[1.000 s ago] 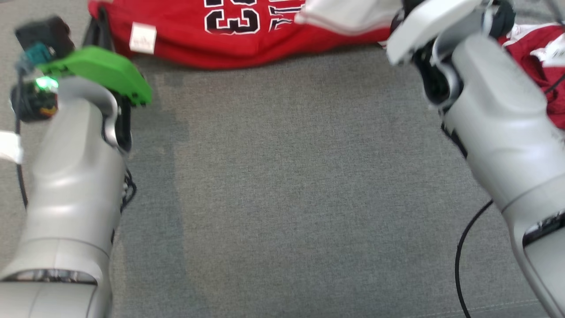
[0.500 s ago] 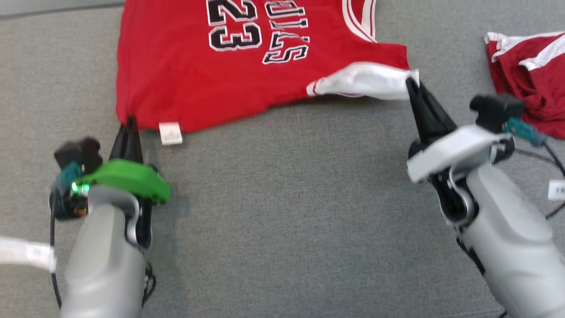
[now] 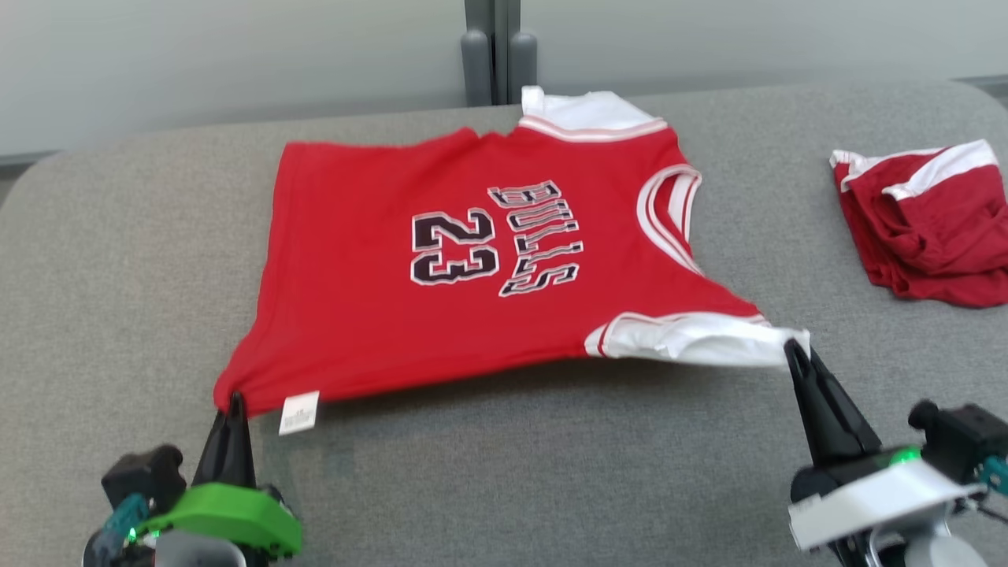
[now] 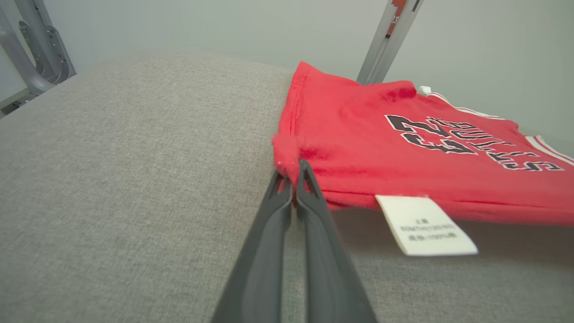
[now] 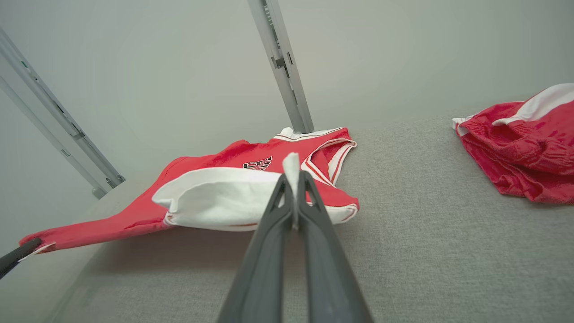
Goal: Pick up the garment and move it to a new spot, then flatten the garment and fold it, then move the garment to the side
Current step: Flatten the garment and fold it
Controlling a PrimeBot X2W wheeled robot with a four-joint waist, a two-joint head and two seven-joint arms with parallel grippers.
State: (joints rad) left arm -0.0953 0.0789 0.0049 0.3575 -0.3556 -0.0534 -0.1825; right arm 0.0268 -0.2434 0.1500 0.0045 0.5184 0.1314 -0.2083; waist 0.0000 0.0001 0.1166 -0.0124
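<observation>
A red basketball jersey (image 3: 441, 315) with "BULLS 23" in black and white trim lies spread on the grey cushioned surface (image 3: 512, 472), its near edge lifted slightly. My left gripper (image 3: 234, 403) is shut on the jersey's near-left hem corner (image 4: 287, 154), beside a white care label (image 4: 423, 224). My right gripper (image 3: 791, 352) is shut on the white sleeve end (image 5: 291, 166) at the near right. The jersey (image 5: 224, 179) is stretched between the two grippers.
A second crumpled red-and-white garment (image 3: 921, 220) lies at the right edge of the surface. A grey upright post (image 3: 492, 47) stands behind the far edge, against a pale wall. Bare grey fabric stretches in front of the jersey.
The head camera has tilted up, so the whole jersey and far wall now show. Both grippers stay shut on the jersey's near corners and sit lower in view.
</observation>
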